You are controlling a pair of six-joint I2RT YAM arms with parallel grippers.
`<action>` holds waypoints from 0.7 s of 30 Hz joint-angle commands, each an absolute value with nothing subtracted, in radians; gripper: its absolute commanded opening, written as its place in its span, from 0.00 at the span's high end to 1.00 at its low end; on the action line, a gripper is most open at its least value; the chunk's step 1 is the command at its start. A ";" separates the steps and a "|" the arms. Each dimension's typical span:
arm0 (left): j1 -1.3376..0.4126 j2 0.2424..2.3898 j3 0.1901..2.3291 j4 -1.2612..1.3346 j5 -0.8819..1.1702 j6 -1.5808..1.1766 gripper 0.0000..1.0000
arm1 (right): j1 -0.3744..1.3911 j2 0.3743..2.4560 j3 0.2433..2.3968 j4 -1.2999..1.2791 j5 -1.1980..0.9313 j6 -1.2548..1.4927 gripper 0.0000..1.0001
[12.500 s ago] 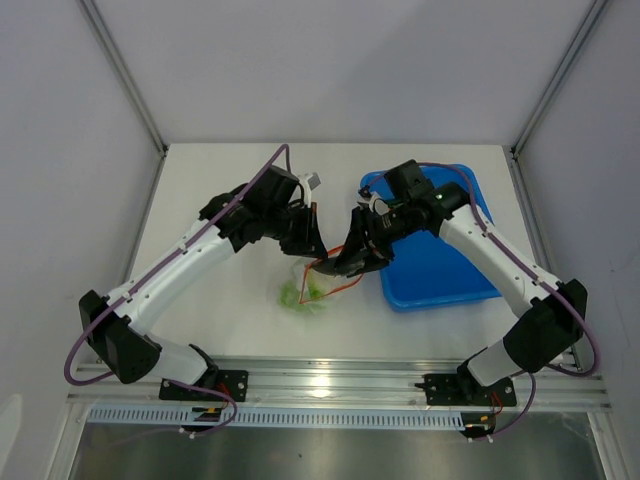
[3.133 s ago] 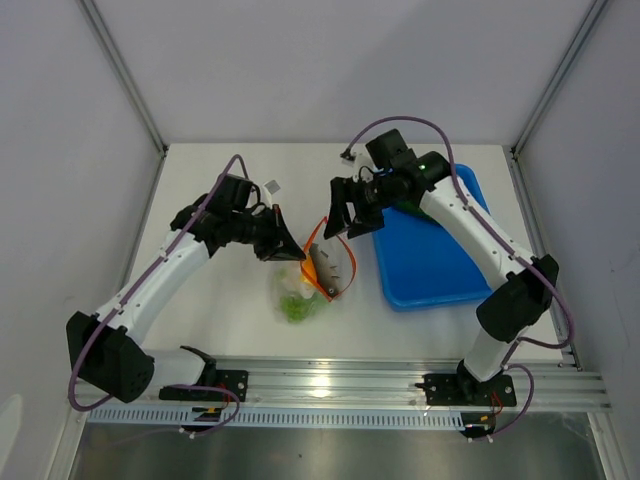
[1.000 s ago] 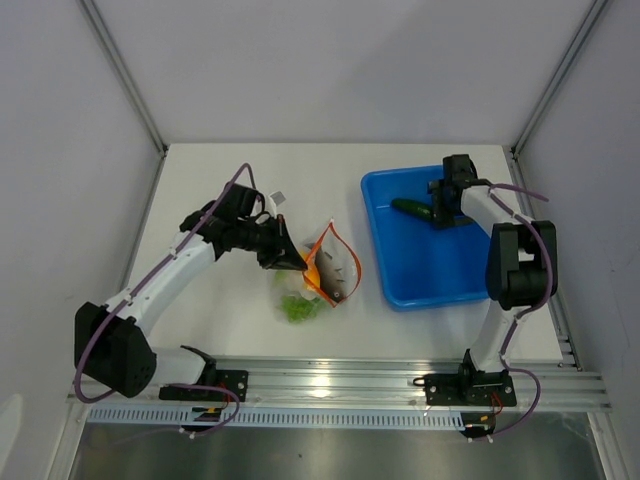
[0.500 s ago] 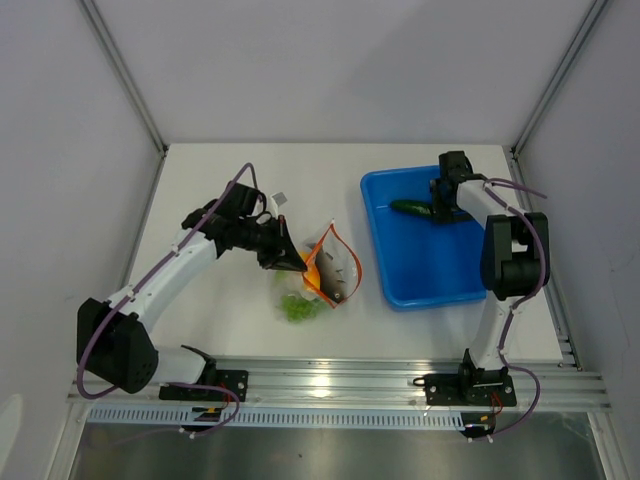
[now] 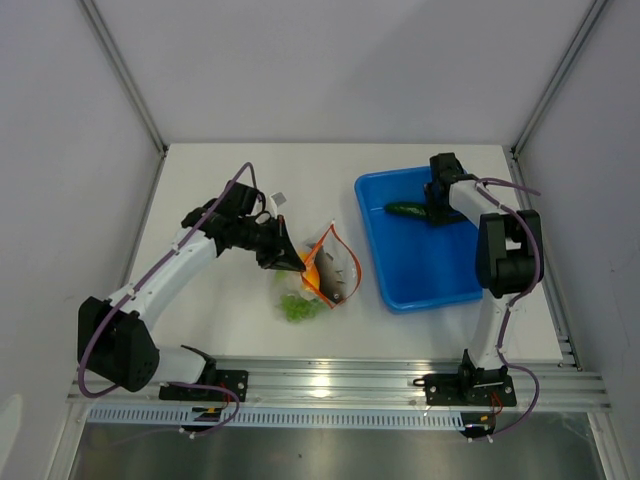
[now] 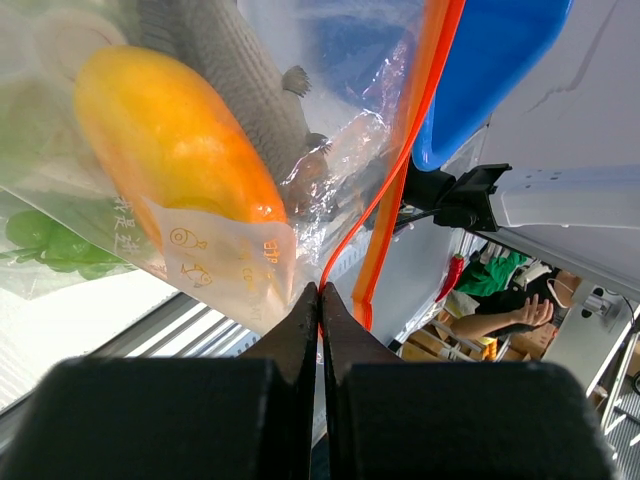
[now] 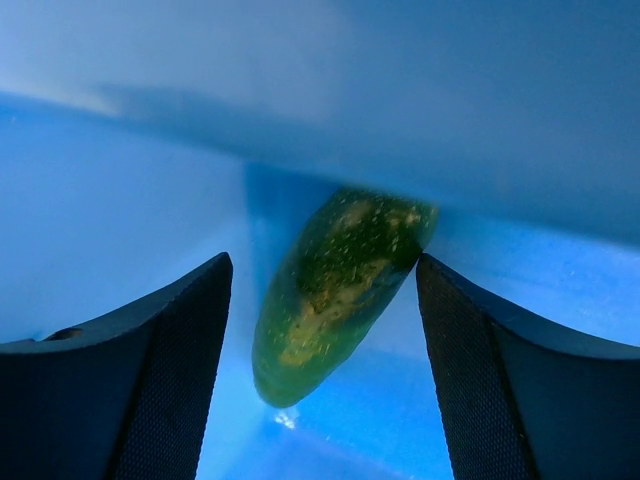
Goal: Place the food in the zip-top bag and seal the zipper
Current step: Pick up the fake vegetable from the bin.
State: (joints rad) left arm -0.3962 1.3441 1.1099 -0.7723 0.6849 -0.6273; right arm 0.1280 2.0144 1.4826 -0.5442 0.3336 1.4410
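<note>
The zip-top bag (image 5: 330, 272) lies mid-table, its mouth held up and open. My left gripper (image 5: 296, 263) is shut on the bag's edge by the orange-red zipper (image 6: 398, 170). Through the plastic the left wrist view shows food: a yellow-orange piece (image 6: 170, 140), a grey fish (image 6: 228, 80) and green pieces (image 6: 50, 240). One green cucumber-like piece (image 5: 404, 209) lies in the blue tray (image 5: 430, 265). My right gripper (image 5: 431, 209) is down in the tray, open. In the right wrist view the cucumber (image 7: 340, 275) lies between the two fingers (image 7: 170, 340), with a gap on the left side.
The tray sits right of the bag, its near left corner close to the bag's mouth. Grey walls and metal posts close in the table at the back and sides. A metal rail (image 5: 330, 385) with both arm bases runs along the near edge.
My right gripper has moved far right and down into the tray onto the cucumber, its jaws opening wider. Tray and cucumber shifted slightly left. The left arm has moved slightly down and the bag, now held by it alone, is in about the same spot.
</note>
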 commanded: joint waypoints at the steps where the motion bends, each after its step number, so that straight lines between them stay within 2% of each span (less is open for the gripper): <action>1: -0.385 1.348 1.157 -0.769 0.698 -0.604 1.00 | 0.144 2.048 1.493 -0.572 0.362 1.434 0.25; 6: -0.383 1.350 1.158 -0.767 0.698 -0.609 0.99 | 0.146 2.057 1.489 -0.565 0.385 1.393 0.28; 12: -0.383 1.356 1.157 -0.762 0.698 -0.615 0.99 | 0.144 2.071 1.480 -0.548 0.391 1.364 0.36; 17: -0.383 1.353 1.157 -0.759 0.696 -0.621 0.99 | 0.141 2.077 1.465 -0.523 0.384 1.348 0.45; 21: -0.383 1.355 1.154 -0.753 0.695 -0.627 0.99 | 0.133 2.071 1.451 -0.494 0.370 1.342 0.56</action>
State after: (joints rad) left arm -0.3943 1.3544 1.1168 -0.7723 0.6849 -0.6285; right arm 0.1314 2.0506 1.4746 -0.5247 0.3866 1.3430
